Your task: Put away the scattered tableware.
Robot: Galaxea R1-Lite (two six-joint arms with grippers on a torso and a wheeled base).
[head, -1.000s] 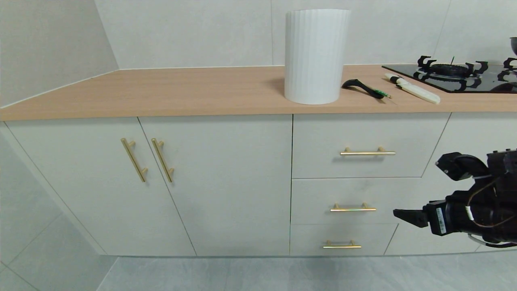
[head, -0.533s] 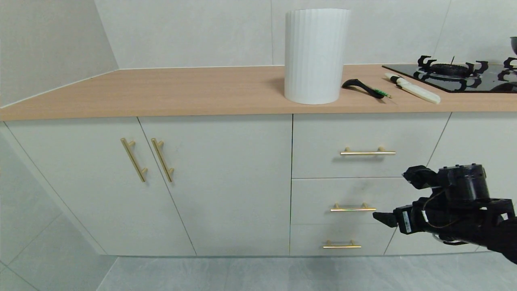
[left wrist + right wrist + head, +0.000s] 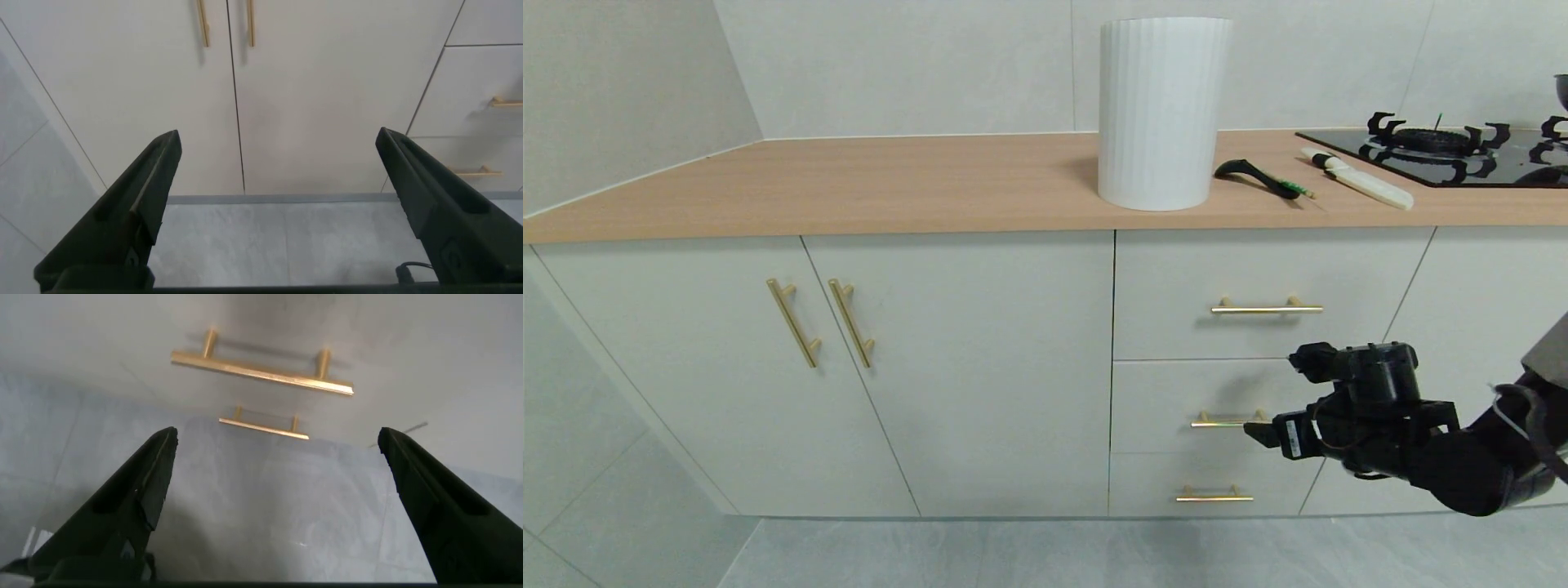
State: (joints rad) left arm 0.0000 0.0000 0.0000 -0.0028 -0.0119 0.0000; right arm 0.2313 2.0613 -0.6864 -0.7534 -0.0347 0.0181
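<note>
Two grippers were found with jaws apart, nothing held in either. The left gripper (image 3: 277, 135) was pointed at the cabinet doors (image 3: 327, 82), low over the floor. The right gripper (image 3: 1270, 394) was placed in front of the drawer bank, just beside the middle drawer handle (image 3: 1236, 421). Contact with the handle could not be confirmed. In the right wrist view, that handle was framed between the spread fingers, with the bottom drawer handle (image 3: 263, 425) beyond it. All three drawers were seen shut, the top drawer handle (image 3: 1266, 309) untouched.

Farther back, the tableware was left on the countertop (image 3: 849, 184). A black-handled utensil (image 3: 1255, 177) and a white knife (image 3: 1356, 188) were laid near each other between the white ribbed container (image 3: 1162, 114) and the stove (image 3: 1437, 151).

Progress was judged as barely started, with nothing put away. A drawer opening was taken as the likely step in hand. Left to do: the handle gripped, the drawer pulled, both items picked up and stowed, the drawer shut.
</note>
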